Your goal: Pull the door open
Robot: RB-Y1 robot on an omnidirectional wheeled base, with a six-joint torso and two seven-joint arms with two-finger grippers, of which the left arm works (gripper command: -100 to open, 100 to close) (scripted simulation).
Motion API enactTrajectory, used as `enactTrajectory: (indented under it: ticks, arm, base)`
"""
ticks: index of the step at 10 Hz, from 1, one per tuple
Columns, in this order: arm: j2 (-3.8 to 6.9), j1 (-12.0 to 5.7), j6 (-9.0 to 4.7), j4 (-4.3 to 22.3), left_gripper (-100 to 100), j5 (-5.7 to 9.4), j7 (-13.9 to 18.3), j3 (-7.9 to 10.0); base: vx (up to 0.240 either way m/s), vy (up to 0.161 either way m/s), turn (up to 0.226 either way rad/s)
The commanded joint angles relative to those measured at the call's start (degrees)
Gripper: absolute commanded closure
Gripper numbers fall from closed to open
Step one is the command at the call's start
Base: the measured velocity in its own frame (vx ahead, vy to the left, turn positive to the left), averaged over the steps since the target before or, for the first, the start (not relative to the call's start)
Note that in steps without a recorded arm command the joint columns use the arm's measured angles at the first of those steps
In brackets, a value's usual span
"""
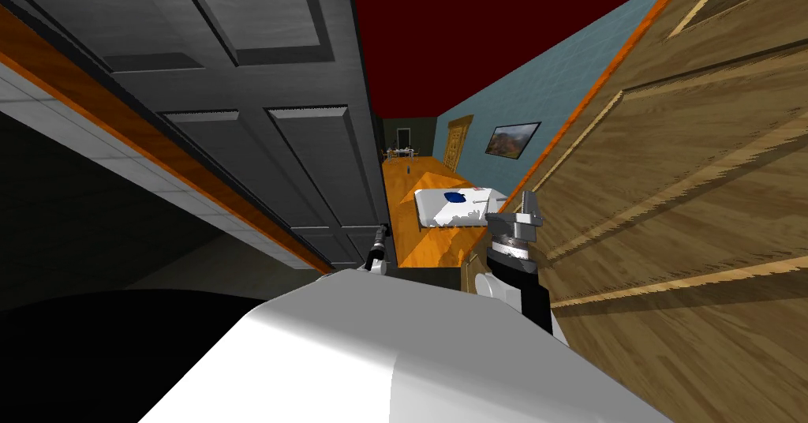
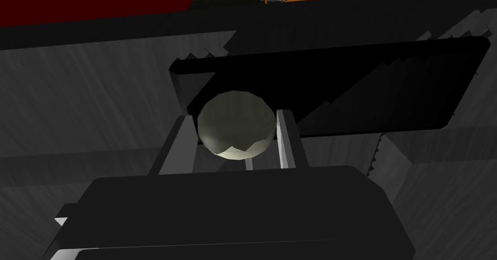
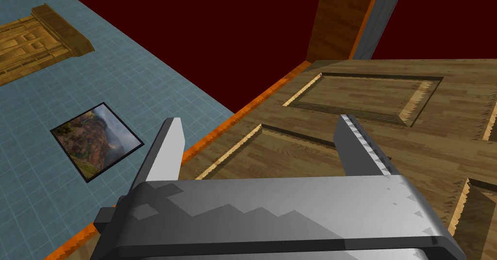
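Observation:
A dark grey panelled door (image 1: 260,126) stands at my left, its free edge turned towards me, with a gap showing the corridor beyond. My left gripper (image 1: 381,241) is low at that edge. In the left wrist view the pale round knob (image 2: 237,126) sits between the fingers (image 2: 286,138), which press its sides against the dark door face (image 2: 97,102); the left gripper (image 2: 234,117) is shut on it. My right gripper (image 1: 521,209) is raised to the right of the gap, and in its own wrist view the right gripper (image 3: 259,121) is open with nothing between the fingers.
A brown wooden panelled door (image 1: 678,174) stands close on my right, beside the right gripper. Between the two doors an orange floor (image 1: 426,181) runs ahead, with a white flat object (image 1: 458,205) marked with a blue spot on it. A blue wall with a picture (image 1: 513,138) lines the corridor.

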Motion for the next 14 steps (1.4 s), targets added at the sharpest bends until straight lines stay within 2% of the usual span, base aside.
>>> enactTrajectory:
  ticks: [1,4,8,11,14]
  arm:
    - [0.06,-0.21,-0.05,-0.1,100,0.0,0.0,0.04]
    - [0.06,-0.21,-0.05,-0.1,100,0.0,0.0,0.04]
    - [1.17,0.0,0.15,0.0,100,-0.09,0.5,-0.21]
    - [2.39,0.07,0.38,0.2,100,-0.16,1.1,-0.34]
    - [4.26,0.2,0.8,0.4,100,-0.25,2.2,-0.57]
  base:
    - [-0.013,0.008,-0.007]
    - [0.0,0.0,0.0]
    - [-0.173,0.015,-0.041]
    - [-0.209,0.031,-0.045]
    - [-0.202,0.018,0.021]
